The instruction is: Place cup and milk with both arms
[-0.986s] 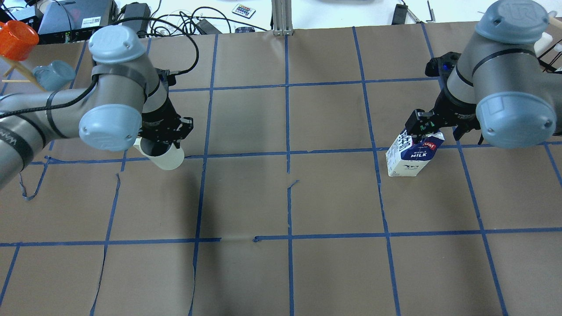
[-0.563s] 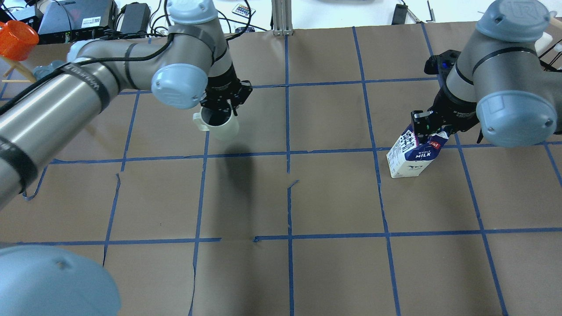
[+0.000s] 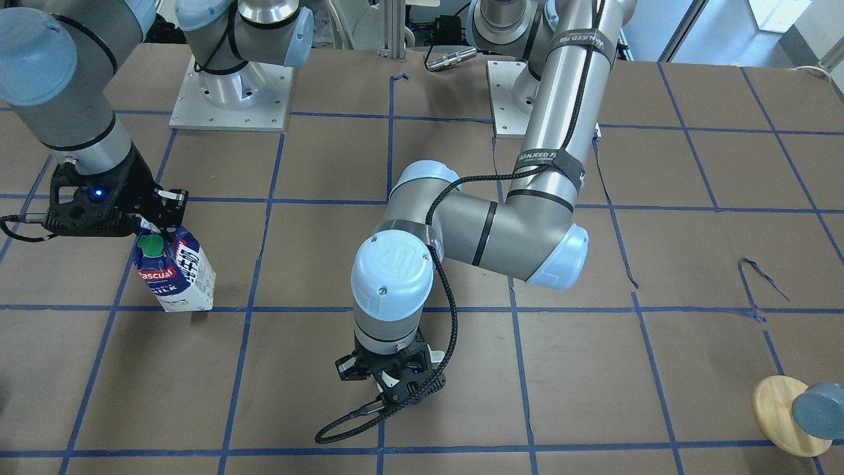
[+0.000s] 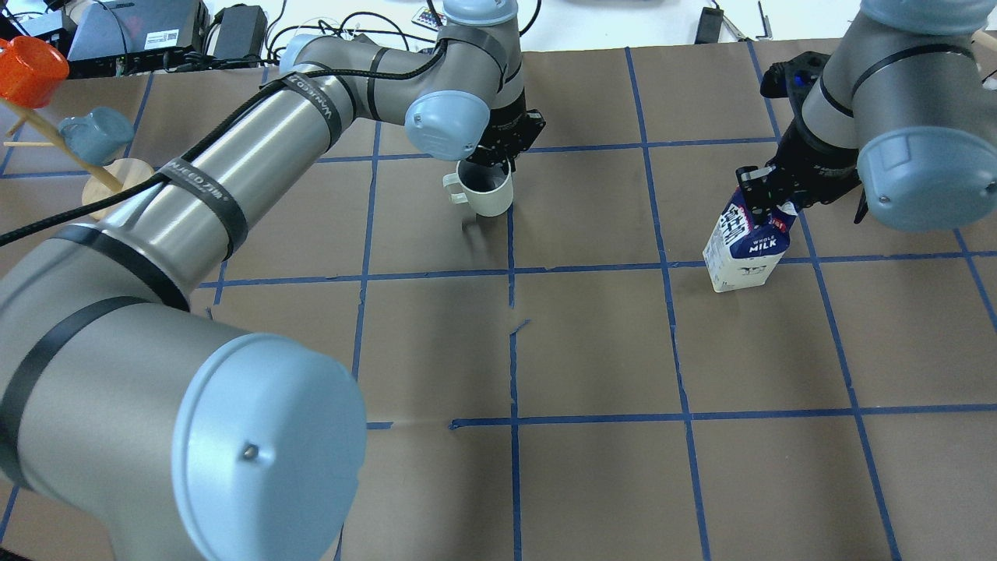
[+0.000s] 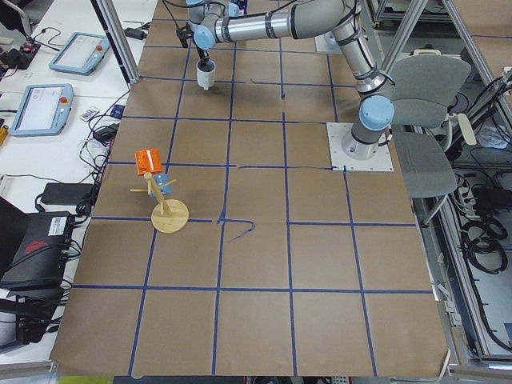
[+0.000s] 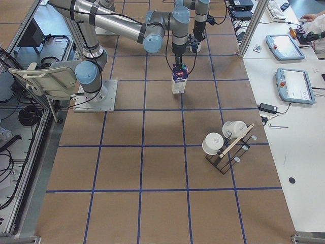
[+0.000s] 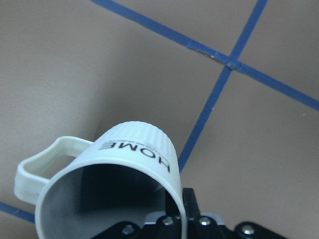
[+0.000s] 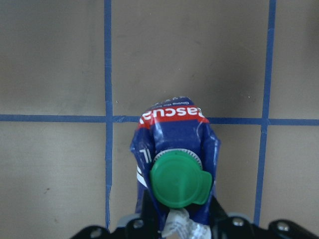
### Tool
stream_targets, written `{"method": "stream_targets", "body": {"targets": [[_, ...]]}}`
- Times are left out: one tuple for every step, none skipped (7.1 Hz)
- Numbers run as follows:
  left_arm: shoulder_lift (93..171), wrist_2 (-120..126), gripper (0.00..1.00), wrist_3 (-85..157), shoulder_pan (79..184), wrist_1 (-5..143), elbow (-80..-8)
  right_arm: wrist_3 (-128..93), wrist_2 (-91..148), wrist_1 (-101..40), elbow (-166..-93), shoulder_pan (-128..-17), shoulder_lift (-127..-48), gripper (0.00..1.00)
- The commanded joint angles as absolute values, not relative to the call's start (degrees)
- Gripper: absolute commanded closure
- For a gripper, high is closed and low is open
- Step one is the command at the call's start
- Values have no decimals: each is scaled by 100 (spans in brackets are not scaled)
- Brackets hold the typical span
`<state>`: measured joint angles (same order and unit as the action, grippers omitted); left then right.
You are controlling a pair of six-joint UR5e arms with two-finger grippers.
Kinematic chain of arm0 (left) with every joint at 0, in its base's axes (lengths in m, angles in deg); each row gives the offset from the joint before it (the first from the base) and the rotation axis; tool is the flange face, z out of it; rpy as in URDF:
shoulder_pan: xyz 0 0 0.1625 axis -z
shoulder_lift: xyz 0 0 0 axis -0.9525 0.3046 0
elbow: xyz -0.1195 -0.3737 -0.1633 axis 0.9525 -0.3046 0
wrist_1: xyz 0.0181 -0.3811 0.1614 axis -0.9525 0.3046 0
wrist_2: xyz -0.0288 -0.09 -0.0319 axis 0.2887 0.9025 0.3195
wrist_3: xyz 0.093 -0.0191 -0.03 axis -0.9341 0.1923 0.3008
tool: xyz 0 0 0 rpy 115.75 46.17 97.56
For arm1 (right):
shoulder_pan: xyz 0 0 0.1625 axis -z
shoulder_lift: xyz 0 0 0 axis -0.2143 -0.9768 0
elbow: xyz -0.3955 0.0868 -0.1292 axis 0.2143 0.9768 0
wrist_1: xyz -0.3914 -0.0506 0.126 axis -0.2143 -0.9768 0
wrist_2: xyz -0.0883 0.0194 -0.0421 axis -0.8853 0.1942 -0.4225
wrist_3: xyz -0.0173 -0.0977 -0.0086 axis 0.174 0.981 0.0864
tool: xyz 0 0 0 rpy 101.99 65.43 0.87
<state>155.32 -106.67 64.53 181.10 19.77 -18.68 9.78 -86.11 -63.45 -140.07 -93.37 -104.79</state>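
The white "HOME" cup (image 4: 489, 191) hangs upright from my left gripper (image 4: 498, 156), which is shut on its rim, just above the brown paper near the table's centre line on the far side. In the left wrist view the cup (image 7: 124, 164) has its handle to the left and a dark inside. In the front view my left gripper (image 3: 394, 382) hides most of it. The blue and white milk carton (image 4: 746, 249) with a green cap (image 8: 178, 180) is tilted and gripped at its top by my right gripper (image 4: 767, 199). The carton (image 3: 177, 276) is low over the table.
A wooden mug stand (image 4: 117, 175) with an orange cup (image 4: 31, 70) and a blue cup (image 4: 95, 131) stands at the far left. A rack with white cups (image 6: 223, 145) stands on my right side. Blue tape lines grid the paper. My left arm's elbow (image 4: 257, 444) fills the overhead view's near left.
My left arm has swung the cup from the left side to the table's centre line and farther from me. My right gripper has closed on the milk, now a little farther away and to the right.
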Motion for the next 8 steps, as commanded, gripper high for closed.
{"method": "stream_targets", "body": {"targets": [[15820,-10658,100,6460,18151,1808,-1594,972,-8489,-6115,-13568,-9350,-10366,82],[15865,-10658,89,6460,18142,1711,-1594,972,-8480,-5852,-13287,-9350,-10252,82],[15839,-10658,1,6147,18142,1710,-1586,972,-8480,-5780,-13189,-9350,-10207,82],[15734,-10666,0,5822,18116,1710,-1586,963,-8454,-5797,-13153,-9358,-10207,82],[15637,-10658,0,5644,18029,1736,-1586,920,-8262,-5779,-12970,-9393,-10146,80],[15367,-10640,0,5582,17950,1788,-1594,711,-8243,-5831,-12655,-9698,-9832,80],[15025,-10466,0,4772,17888,1998,-1751,213,-8303,-5867,-12191,-10110,-9481,83],[14604,-10499,0,4163,17714,2539,-1961,-140,-8286,-5858,-11725,-10402,-9103,83]]}}
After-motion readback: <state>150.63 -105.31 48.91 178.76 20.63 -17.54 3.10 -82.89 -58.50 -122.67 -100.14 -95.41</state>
